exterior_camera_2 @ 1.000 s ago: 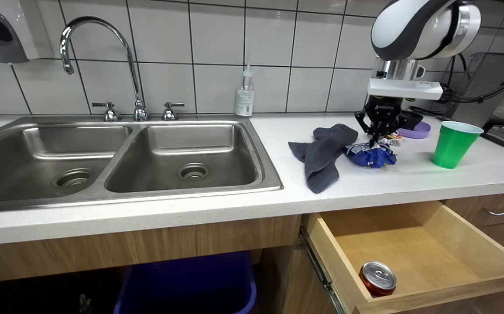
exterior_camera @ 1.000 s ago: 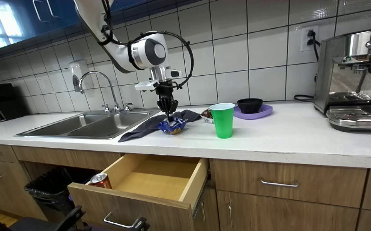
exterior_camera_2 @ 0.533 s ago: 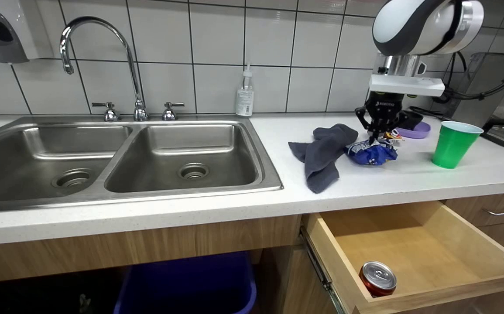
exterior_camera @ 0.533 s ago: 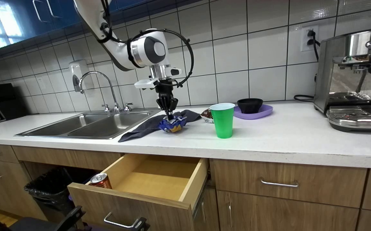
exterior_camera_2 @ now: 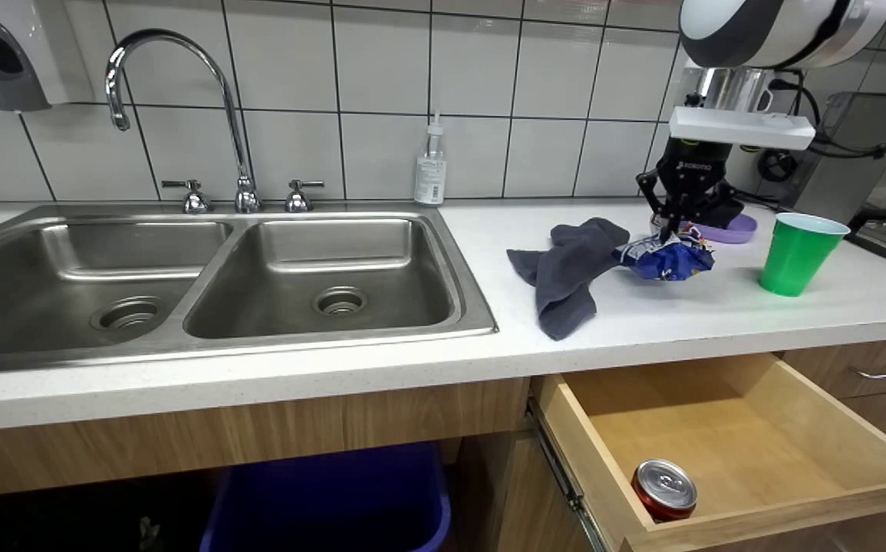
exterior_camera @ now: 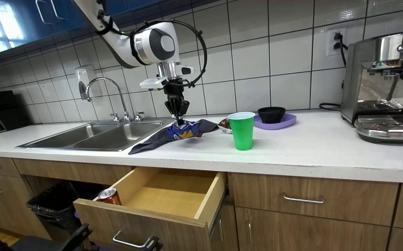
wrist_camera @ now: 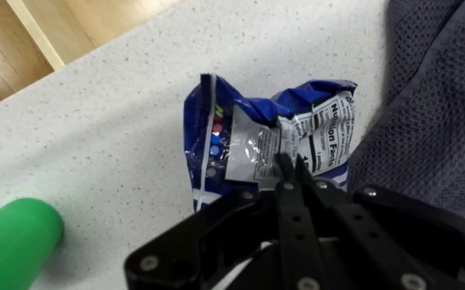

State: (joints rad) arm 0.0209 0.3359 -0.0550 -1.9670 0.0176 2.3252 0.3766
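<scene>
My gripper [exterior_camera: 180, 122] is shut on a crumpled blue snack bag [exterior_camera: 184, 130], pinching its upper side. In an exterior view the bag [exterior_camera_2: 666, 262] hangs just above the white counter. The wrist view shows the fingertips against the bag's silver back panel [wrist_camera: 248, 149], which carries printed nutrition text. A dark grey cloth [exterior_camera_2: 571, 264] lies right beside the bag, partly behind it in an exterior view. To the other side stands an upright green cup [exterior_camera: 242, 132], also visible at the wrist view's lower left. A brown and silver wrapper [exterior_camera: 225, 125] lies behind the cup.
Below the counter an open drawer [exterior_camera: 173, 184] holds a red can [exterior_camera_2: 665, 489] in its front corner. A double sink [exterior_camera_2: 339, 268] with a tall faucet is set into the counter. A black bowl [exterior_camera: 271, 114] rests on a purple plate [exterior_camera: 291, 122], near an espresso machine [exterior_camera: 389, 87].
My gripper has risen with the blue bag, lifting it off the counter. Both have shifted left in an exterior view. The cloth, cup, drawer and can have not moved.
</scene>
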